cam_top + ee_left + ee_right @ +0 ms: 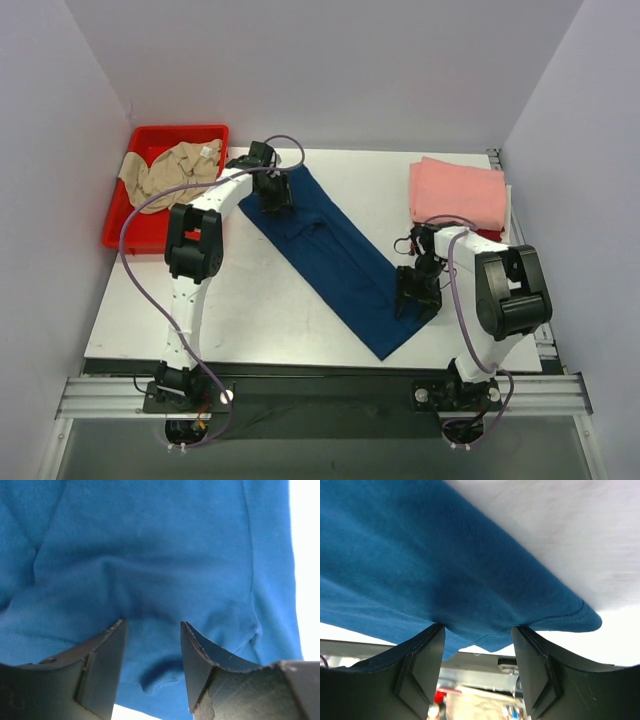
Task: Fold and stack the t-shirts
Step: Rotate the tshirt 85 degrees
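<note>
Top cam overhead, wrist cams close on navy tee (340,260)

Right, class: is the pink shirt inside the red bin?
No, the folded pink shirt lies at the far right, across from the red bin.

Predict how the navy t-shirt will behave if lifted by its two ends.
Probably floppy: the navy t-shirt puckers between the left fingers. Its middle would likely sag, being a long folded strip. It seems light and thin, curling at the right fingers.
</note>
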